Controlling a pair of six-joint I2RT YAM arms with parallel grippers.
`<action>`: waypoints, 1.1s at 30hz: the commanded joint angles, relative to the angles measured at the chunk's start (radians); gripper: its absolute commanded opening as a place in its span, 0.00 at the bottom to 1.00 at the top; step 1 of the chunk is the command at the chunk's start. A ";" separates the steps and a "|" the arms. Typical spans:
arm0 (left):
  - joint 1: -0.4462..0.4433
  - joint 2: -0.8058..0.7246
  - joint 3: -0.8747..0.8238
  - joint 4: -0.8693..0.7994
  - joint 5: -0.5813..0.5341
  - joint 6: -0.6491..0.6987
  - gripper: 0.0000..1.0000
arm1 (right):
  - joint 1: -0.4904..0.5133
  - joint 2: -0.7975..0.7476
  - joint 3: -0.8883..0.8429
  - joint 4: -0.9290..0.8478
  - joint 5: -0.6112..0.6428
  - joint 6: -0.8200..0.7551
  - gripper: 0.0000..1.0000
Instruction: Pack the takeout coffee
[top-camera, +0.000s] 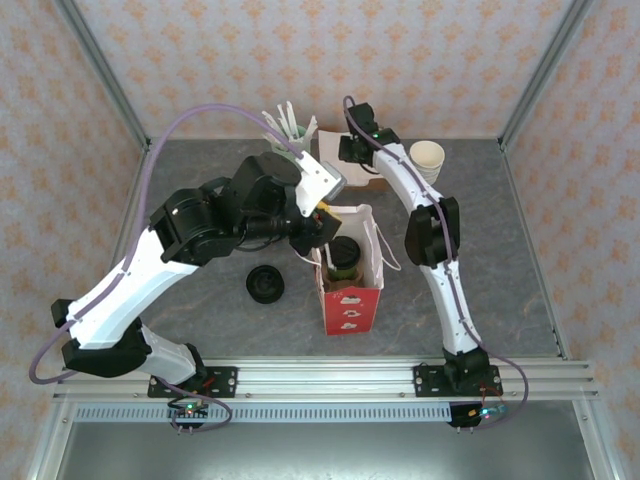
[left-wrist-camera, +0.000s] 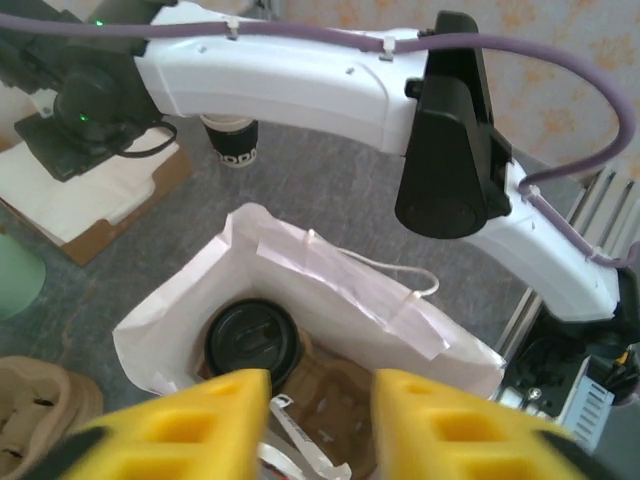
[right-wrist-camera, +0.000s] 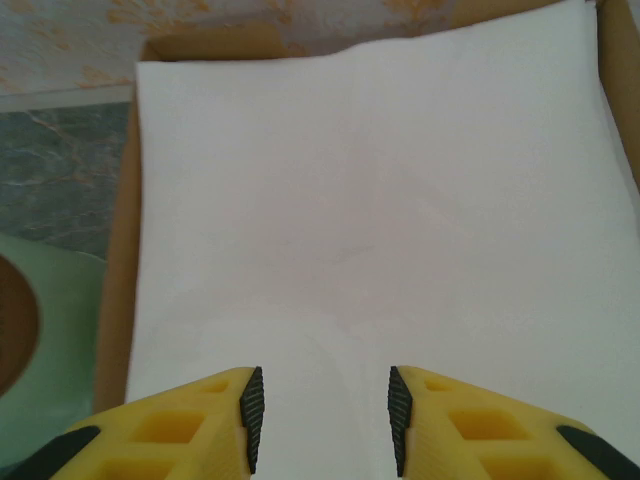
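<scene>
The takeout coffee (top-camera: 343, 257) stands upright inside the open paper bag (top-camera: 350, 305), its black lid facing up. In the left wrist view the lidded cup (left-wrist-camera: 252, 343) sits at the left of the bag's bottom, inside the white walls (left-wrist-camera: 340, 290). My left gripper (top-camera: 318, 215) hovers just above the bag's far-left rim; its yellow fingers (left-wrist-camera: 320, 420) are open with nothing between them. My right gripper (top-camera: 355, 150) is at the back, open above a stack of white napkins (right-wrist-camera: 370, 200) with an empty gap between its pads (right-wrist-camera: 325, 415).
A loose black lid (top-camera: 266, 284) lies on the table left of the bag. At the back stand a stack of nested cups (top-camera: 428, 160), a mint-green cup of white stirrers (top-camera: 290, 125) and the cardboard napkin box (left-wrist-camera: 90, 200). My right arm (left-wrist-camera: 330, 80) reaches past the bag's right side.
</scene>
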 joint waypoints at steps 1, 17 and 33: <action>-0.005 -0.038 -0.033 0.006 0.014 0.021 0.53 | 0.006 0.040 0.048 0.004 0.062 -0.013 0.42; -0.006 -0.074 0.021 -0.027 -0.057 0.018 0.64 | 0.006 0.126 0.124 0.070 0.188 -0.051 0.63; -0.005 -0.206 -0.113 0.025 -0.214 -0.025 0.70 | -0.002 0.236 0.191 0.161 0.205 -0.074 0.74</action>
